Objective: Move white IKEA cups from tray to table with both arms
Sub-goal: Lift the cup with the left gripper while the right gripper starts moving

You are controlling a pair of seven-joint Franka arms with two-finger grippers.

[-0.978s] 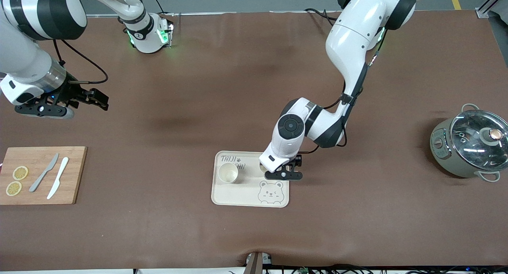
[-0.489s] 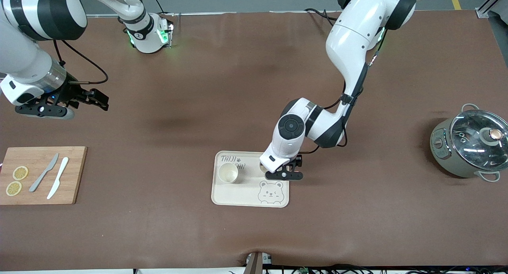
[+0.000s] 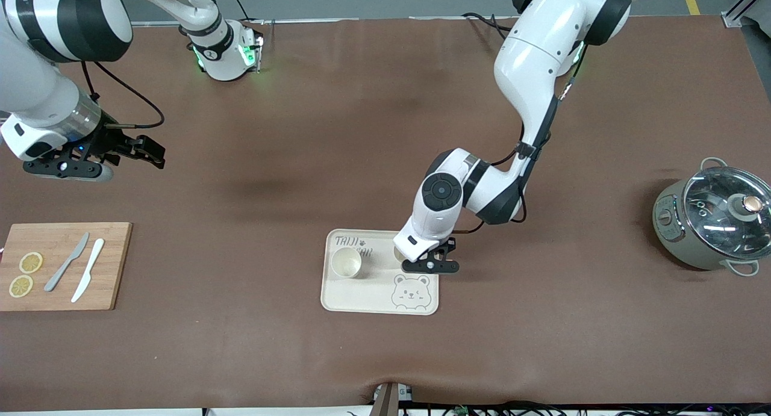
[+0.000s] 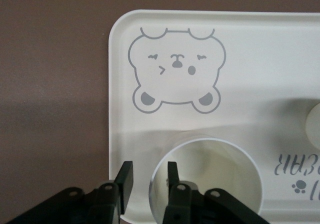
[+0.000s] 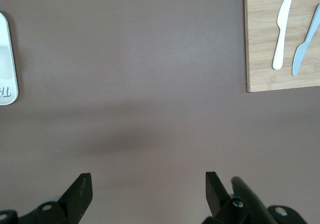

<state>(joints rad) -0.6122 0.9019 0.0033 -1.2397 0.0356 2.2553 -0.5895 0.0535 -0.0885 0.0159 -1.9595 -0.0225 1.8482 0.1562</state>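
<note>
Two white cups stand upright on the cream bear tray (image 3: 376,295). One cup (image 3: 346,262) stands free at the tray's end toward the right arm. The other cup (image 3: 399,254) is mostly hidden under my left gripper (image 3: 430,262). In the left wrist view this cup (image 4: 210,179) shows its open mouth, and my left gripper (image 4: 148,169) straddles its wall: one finger inside the rim, one outside, with a gap to the wall. My right gripper (image 3: 150,151) is wide open and empty over bare table at the right arm's end; it also shows in the right wrist view (image 5: 148,191).
A wooden cutting board (image 3: 60,265) with two lemon slices and two knives lies toward the right arm's end. A pot with a glass lid (image 3: 711,220) stands toward the left arm's end. The tray's edge shows in the right wrist view (image 5: 7,64).
My left gripper has stayed at about the same height over the cup. My right gripper has not moved. The cups have not moved.
</note>
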